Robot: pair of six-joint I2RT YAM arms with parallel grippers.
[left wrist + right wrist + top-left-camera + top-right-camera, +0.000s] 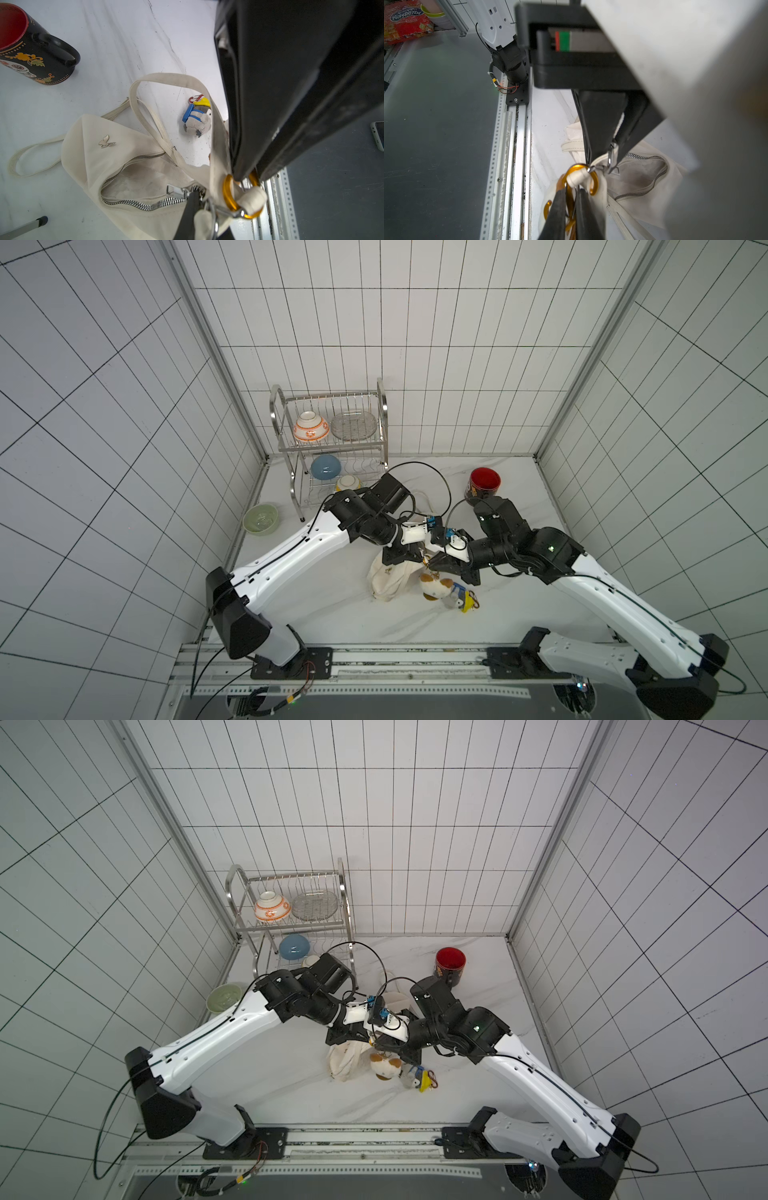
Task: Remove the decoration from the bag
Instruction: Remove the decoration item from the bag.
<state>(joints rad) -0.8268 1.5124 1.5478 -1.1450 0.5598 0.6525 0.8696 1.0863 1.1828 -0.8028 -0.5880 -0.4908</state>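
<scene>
The right pincer is pressed together on a gold carabiner, its black fingers closed over the ring's rim. The left pincer meets it almost tip to tip and is clamped on the bag at a silver strap ring, just beside the cream fabric loop that the carabiner threads through. That end of the bag is held up, and the rest sags onto the worktop with the zip open. In both top views the bag sits midway between the left and right edges, somewhat nearer the front edge. A cream-and-tan plush toy hangs from the carabiner, touching the bag's side. A penguin plush with a blue pack and yellow hat lies beside it toward the right edge, clear of the bag. A red-lined black mug stands near the far edge. A dish rack fills the far left corner, and a green bowl sits by the left edge.
</scene>
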